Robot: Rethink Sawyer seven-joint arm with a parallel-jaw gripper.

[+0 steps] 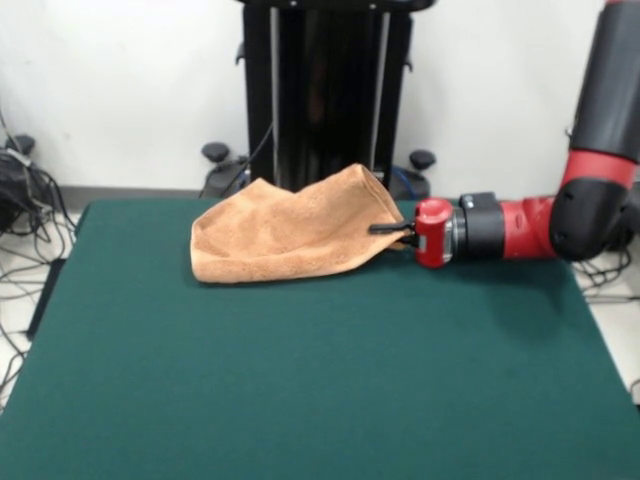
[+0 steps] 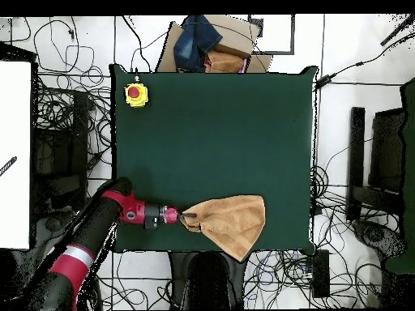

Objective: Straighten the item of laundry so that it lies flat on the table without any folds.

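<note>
Clearly the hand (image 1: 392, 231) was pinched tight on one corner of the towel (image 1: 285, 236), holding that corner up off the worktop (image 1: 300, 380). From the hand, the towel hung away in a soft, baggy shape, with its far end resting on the green top near the edge. It looked held this way so the cloth could be pulled out long. The towel was not flat yet; it sagged and folded over itself.

Red and black arm (image 1: 560, 215); round red wrist cap, black collar behind; thin black gripper (image 1: 392, 230) tips; grey band.
</note>
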